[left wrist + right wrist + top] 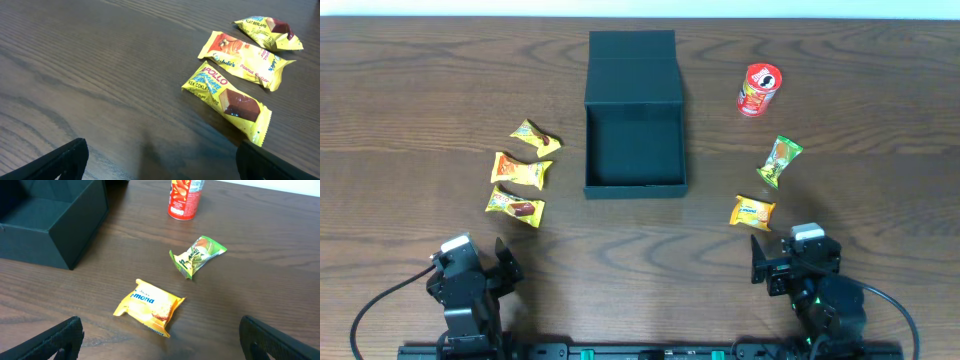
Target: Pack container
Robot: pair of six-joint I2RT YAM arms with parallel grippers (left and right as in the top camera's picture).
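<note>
The dark teal-black container [634, 150] stands open at the table's middle, its flap lid [632, 58] laid back; its corner shows in the right wrist view [55, 225]. Three yellow snack packets lie left of it [516, 205] [521, 170] [535, 137], also in the left wrist view [227, 100] [245, 60] [267, 32]. Right of it lie an orange packet [752, 212] [148, 306], a green packet [780, 160] [197, 255] and a small red can [758, 90] [184, 199]. My left gripper [160, 165] [475, 270] is open and empty near the front edge. My right gripper [162, 342] [790, 262] is open and empty, just short of the orange packet.
The dark wooden table [410, 90] carries nothing else. Black cables [370, 310] curve to the front edge beside both arms.
</note>
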